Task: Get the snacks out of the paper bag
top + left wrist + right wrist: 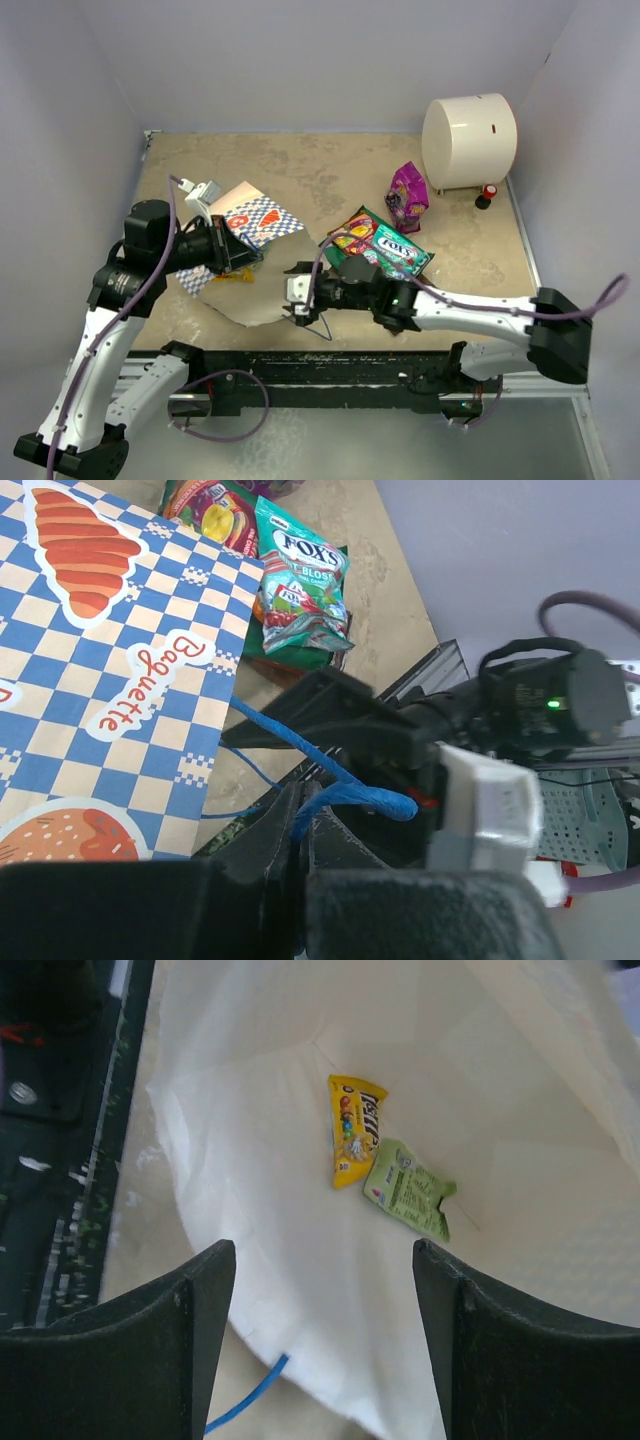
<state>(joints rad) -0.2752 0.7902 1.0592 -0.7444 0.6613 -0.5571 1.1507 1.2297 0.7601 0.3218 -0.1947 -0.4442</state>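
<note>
On the left, the left gripper [300,822] is clamped tight on a thin blue cord handle [352,792] of the white paper bag with the blue-and-white checkered print [256,220]. The bag lies on its side on the tan table [300,170], with its mouth turned toward the right arm. The right gripper [322,1260] hovers at that mouth with its jaws spread wide and nothing between them. Deep inside lie a small yellow candy pack [355,1130] and, just beside it, a small pale-green pack [410,1192].

Further right, already out on the table, are a colourful shiny pouch [355,232], a green Fox's packet [402,252] and a magenta pouch [407,197].

The two remaining packs lie flat against thin paper. I judge that a closing grip could catch the bag wall with them, or push them deeper. A tug could also slip the cord from the left jaws and collapse the mouth.
</note>
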